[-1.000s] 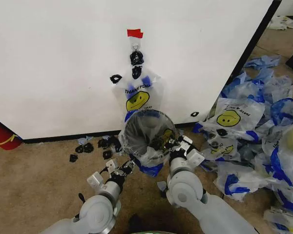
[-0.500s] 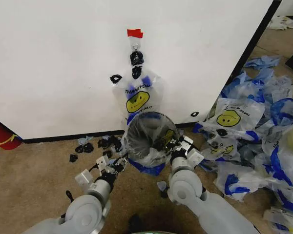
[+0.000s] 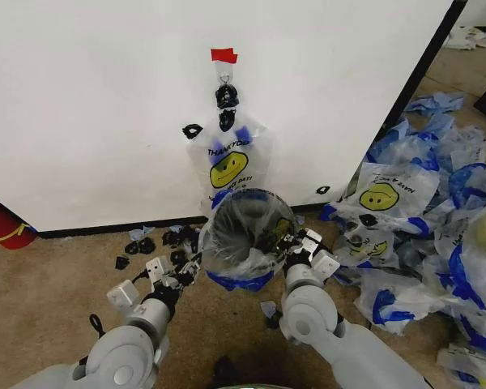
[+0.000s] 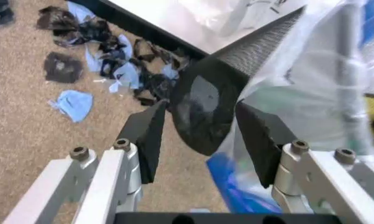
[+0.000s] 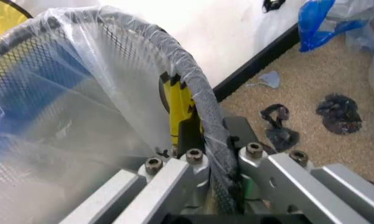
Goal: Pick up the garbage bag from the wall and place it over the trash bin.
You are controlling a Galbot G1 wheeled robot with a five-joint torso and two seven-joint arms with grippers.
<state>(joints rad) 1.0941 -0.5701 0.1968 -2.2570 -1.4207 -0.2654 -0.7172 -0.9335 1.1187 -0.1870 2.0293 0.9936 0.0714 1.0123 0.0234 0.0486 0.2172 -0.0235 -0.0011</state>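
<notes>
We see our right hand (image 3: 290,241) clamped on the right rim of the trash bin (image 3: 245,204), over which a garbage bag (image 3: 227,261) is already draped, the bin held up off the floor just before the wall (image 3: 89,97). Our left hand (image 3: 186,269) sits at the bin's left side, its fingers (image 4: 151,135) partly open and holding nothing

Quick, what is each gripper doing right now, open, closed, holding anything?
Left gripper: open, fingers outside the trash bin by its left side, not clamped.
Right gripper: closed on the bin's rim, with the garbage bag plastic draped over it.
</notes>
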